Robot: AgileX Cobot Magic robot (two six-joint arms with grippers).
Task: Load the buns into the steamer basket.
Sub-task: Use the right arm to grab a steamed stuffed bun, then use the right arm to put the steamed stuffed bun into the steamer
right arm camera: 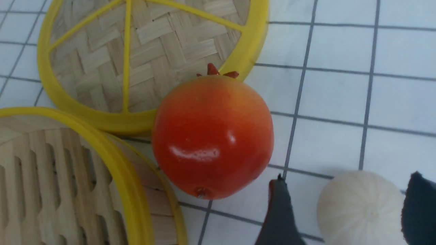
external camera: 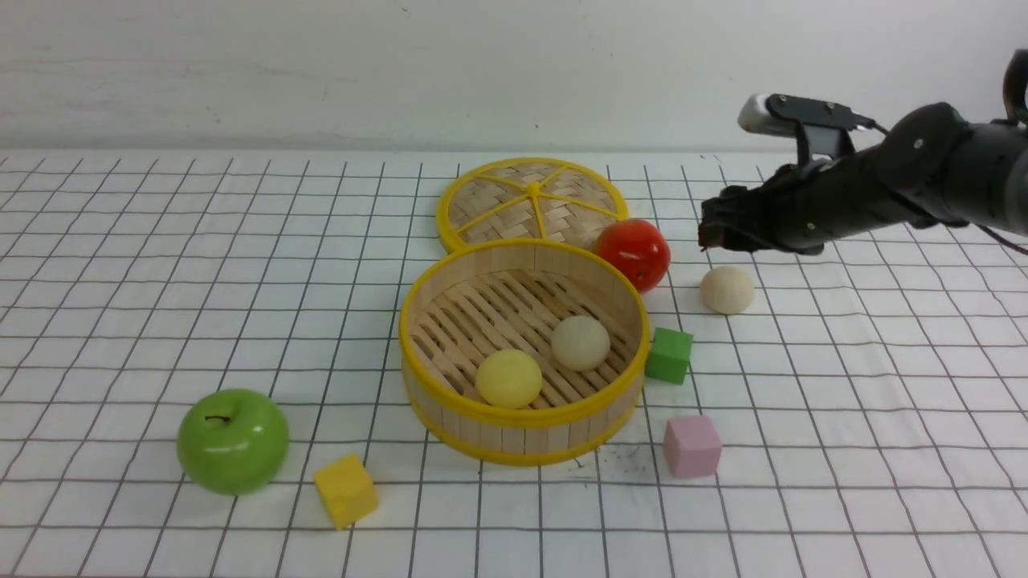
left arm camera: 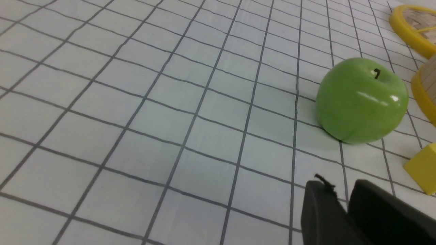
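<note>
While we look forward from between the arms, we see the steamer basket (external camera: 522, 352) in the middle of the gridded cloth (external camera: 161, 305), with the pale yellow bun (external camera: 509, 378) and a cream bun (external camera: 580, 343) lying on its slatted floor. Behind the basket, touching its far rim, lies the woven lid (external camera: 532, 201); the red pomegranate (external camera: 633, 254) sits at the basket's back right. The third bun (external camera: 727, 290) rests on the cloth right of the basket and the pomegranate, and the right gripper (external camera: 717, 230) hangs above it. Green cube (external camera: 669, 355), pink cube (external camera: 691, 446), yellow cube (external camera: 345, 490) and green apple (external camera: 233, 441) surround the basket's front.

Through the left wrist camera we see the left gripper (left arm camera: 340, 204) with jaws nearly together, holding nothing, above bare cloth short of the apple (left arm camera: 362, 100).

Through the right wrist camera we see the right gripper's jaws spread wide on either side of the third bun (right arm camera: 360, 208); we cannot tell whether they touch it. The pomegranate (right arm camera: 212, 136) sits between that bun and the basket (right arm camera: 102, 160).
</note>
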